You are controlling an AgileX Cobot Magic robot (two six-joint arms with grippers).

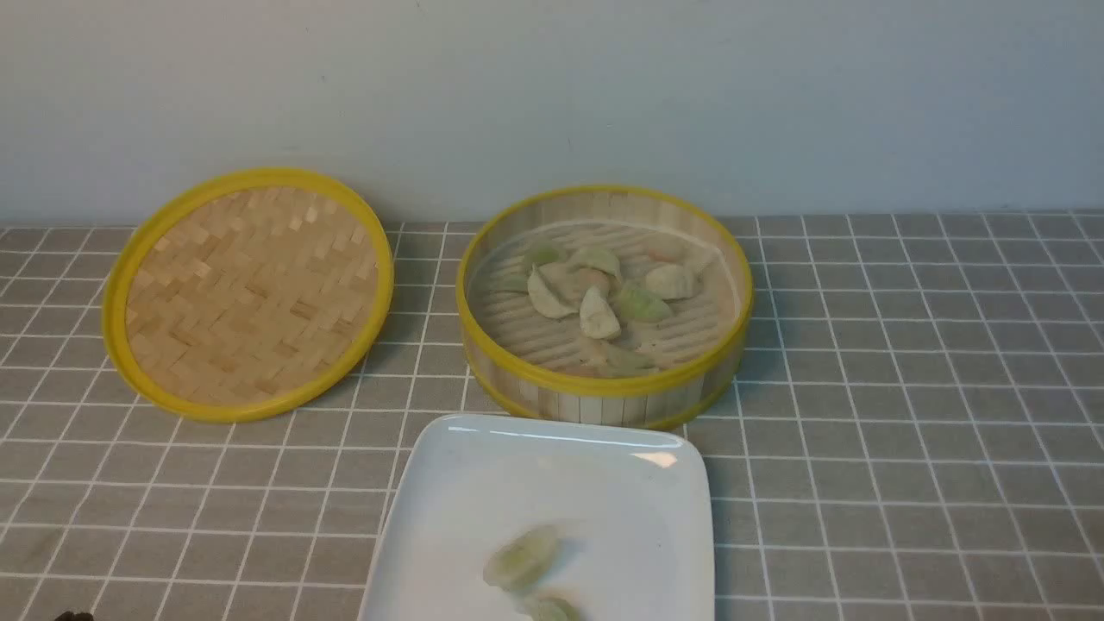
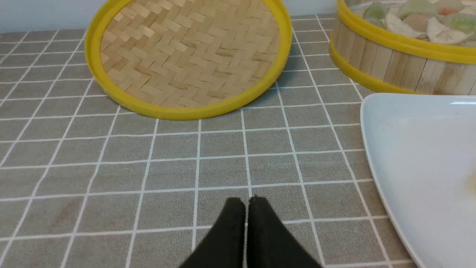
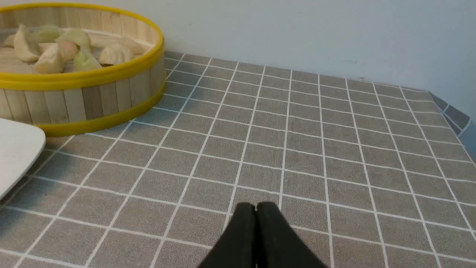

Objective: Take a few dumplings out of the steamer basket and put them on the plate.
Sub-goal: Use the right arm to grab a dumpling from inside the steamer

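The round bamboo steamer basket [image 1: 604, 395] stands at the back centre with several pale green and cream dumplings [image 1: 599, 315] on its slatted floor. In front of it lies the white plate [image 1: 483, 483], holding two greenish dumplings [image 1: 522, 559] near its front edge. My left gripper [image 2: 247, 203] is shut and empty above the grey tiled cloth, left of the plate [image 2: 416, 156] and in front of the lid. My right gripper [image 3: 256, 207] is shut and empty over the cloth to the right of the basket [image 3: 93, 96] and the plate's corner [image 3: 15, 149]. Only the tip of my left gripper shows in the front view.
The flat woven lid [image 1: 250, 289] with a yellow rim leans against the back wall on the left. A grey tiled cloth [image 1: 906, 388] covers the table. The cloth's far right edge [image 3: 452, 115] shows in the right wrist view.
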